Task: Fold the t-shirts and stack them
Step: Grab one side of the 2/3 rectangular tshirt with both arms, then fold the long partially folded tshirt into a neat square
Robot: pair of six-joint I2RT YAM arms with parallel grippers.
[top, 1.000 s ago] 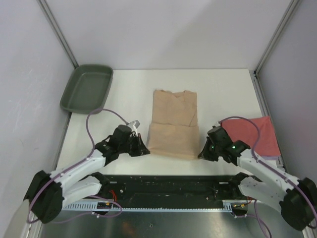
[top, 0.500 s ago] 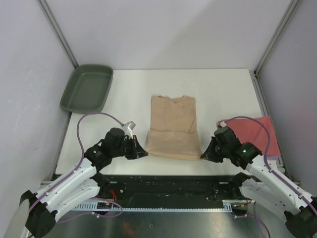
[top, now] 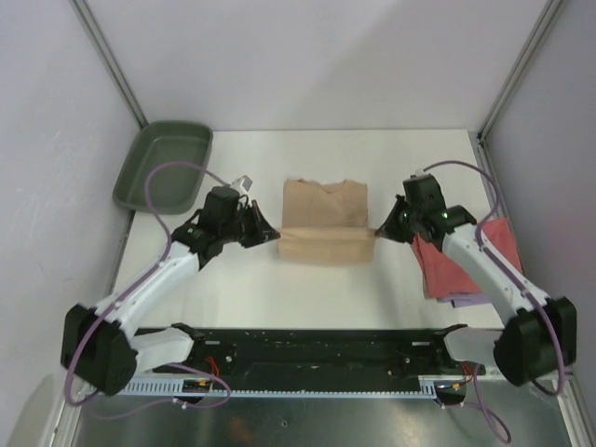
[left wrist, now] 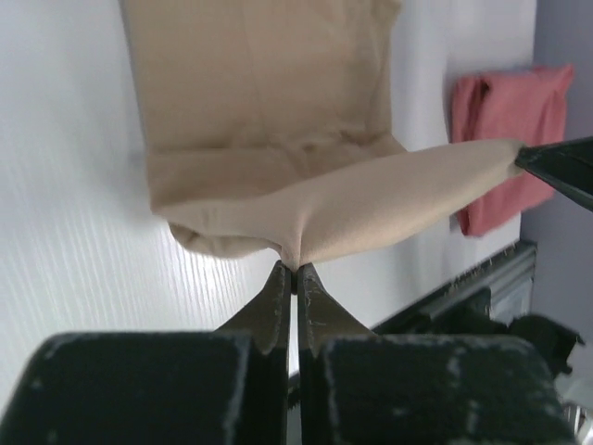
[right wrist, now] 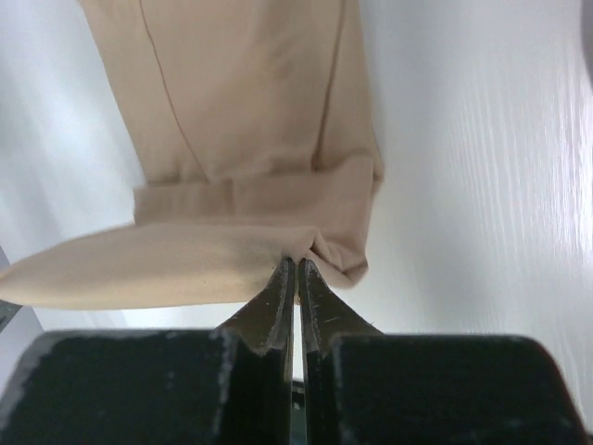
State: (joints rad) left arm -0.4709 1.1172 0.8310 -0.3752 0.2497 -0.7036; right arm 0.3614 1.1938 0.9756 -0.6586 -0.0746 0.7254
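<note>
Left pincer (top: 276, 235), right pincer (top: 376, 233) — both tight on hem of tan t-shirt (top: 324, 209) — now farther up-table

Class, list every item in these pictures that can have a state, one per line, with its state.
Tan short-sleeved cloth t-shirt: part folded, near edge held up and stretched between both grippers.
Coral-red cloth shirt: lying at the right side, not held.
Dark green plastic tray: empty.
Left gripper: shut on the tan t-shirt's edge.
Right gripper: shut on the same edge.
</note>
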